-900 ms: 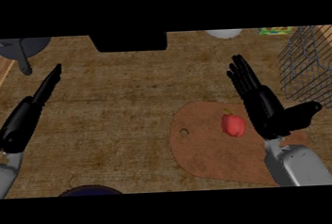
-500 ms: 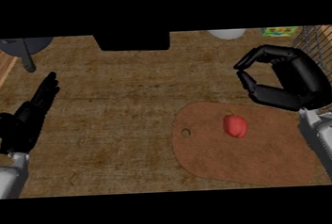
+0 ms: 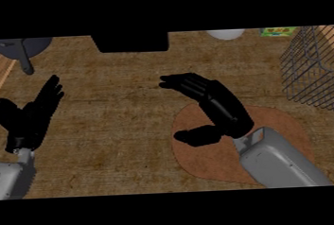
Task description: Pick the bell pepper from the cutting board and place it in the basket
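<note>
While the right hand (image 3: 215, 105) lies over the far edge of the reddish-brown rounded cutting board (image 3: 221, 166), its fingers (image 3: 179, 81) stretch out toward the tabletop's (image 3: 128, 111) far left with the thumb spread below, grasping nothing. The bell pepper does not show; the hand and grey forearm cover the part of the board where it could lie, so I cannot tell its place. At the tabletop's far right corner stands the dark wire basket (image 3: 315, 70). By the left edge rests the left hand (image 3: 26, 118), fingers straight and released.
</note>
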Controlling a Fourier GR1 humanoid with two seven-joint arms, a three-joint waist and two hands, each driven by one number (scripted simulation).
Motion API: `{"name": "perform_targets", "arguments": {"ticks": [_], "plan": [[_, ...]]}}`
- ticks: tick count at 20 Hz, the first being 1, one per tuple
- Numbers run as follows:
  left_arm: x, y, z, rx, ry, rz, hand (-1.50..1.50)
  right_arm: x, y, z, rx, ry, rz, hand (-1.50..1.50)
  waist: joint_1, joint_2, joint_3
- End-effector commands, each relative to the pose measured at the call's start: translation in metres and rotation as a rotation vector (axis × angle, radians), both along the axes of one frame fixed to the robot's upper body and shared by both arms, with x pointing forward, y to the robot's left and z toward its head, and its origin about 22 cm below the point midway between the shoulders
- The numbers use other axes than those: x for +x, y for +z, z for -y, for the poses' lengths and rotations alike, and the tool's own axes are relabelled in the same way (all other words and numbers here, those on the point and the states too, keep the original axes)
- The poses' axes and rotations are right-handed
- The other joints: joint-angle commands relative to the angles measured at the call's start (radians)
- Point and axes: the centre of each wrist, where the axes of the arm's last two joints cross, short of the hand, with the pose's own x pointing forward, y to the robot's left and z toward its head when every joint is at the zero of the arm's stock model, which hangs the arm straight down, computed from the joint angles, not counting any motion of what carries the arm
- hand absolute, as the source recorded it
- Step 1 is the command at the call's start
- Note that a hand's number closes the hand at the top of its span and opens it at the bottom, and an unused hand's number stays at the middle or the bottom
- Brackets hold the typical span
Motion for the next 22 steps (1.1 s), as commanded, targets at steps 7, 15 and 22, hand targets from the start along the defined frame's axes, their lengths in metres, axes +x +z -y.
{"name": "perform_targets", "arguments": {"ticks": [7,15,22], "plan": [[0.005,0.006,-0.005,-0.016,0.013,-0.030,0.00,0.008,0.065,-0.053,-0.468,-0.360,-0.086,-1.50,-0.030,-0.018,-0.003],[0.003,-0.007,0.004,-0.018,0.033,-0.040,0.00,0.016,0.177,-0.061,-0.773,-0.624,-0.084,-1.50,-0.035,-0.015,-0.001],[-0.003,-0.012,-0.002,-0.021,0.050,-0.033,0.00,0.024,0.197,-0.020,-0.869,-0.495,-0.324,-1.50,-0.047,-0.014,0.000]]}}
